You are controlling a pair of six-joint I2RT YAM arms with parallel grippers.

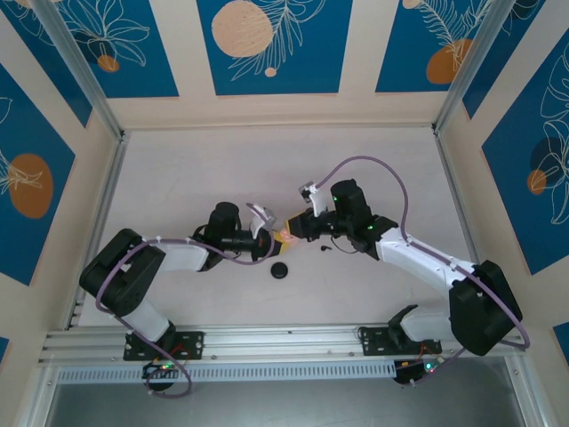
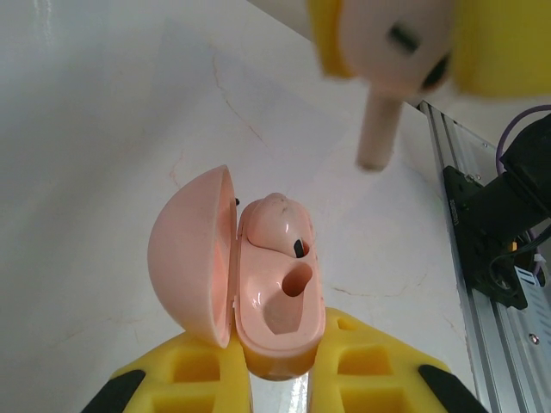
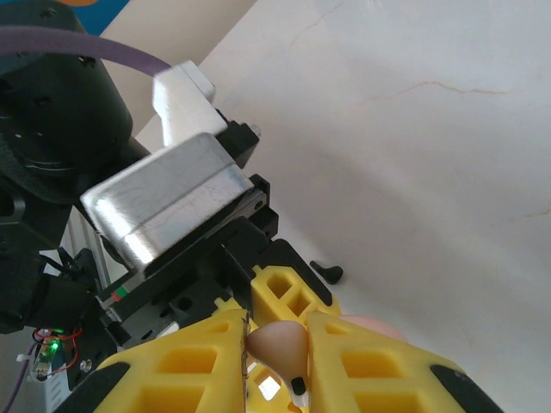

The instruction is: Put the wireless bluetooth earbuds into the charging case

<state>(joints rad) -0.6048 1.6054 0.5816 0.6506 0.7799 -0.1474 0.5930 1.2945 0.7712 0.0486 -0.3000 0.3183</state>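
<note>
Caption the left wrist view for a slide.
Right pincer holds pink earbud, stem toward the open case in the left pincer.

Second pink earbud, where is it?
Top of left wrist view: earbud in the right gripper, stem pointing toward the open pink case the left gripper holds.

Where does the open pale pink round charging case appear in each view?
Top external: open pale pink round case at picture centre.
Left wrist: case lower centre, lid open leftward.
Right wrist: case at bottom, behind a yellow finger.
Shared landmark: pale pink earbud pinched in right gripper.
</note>
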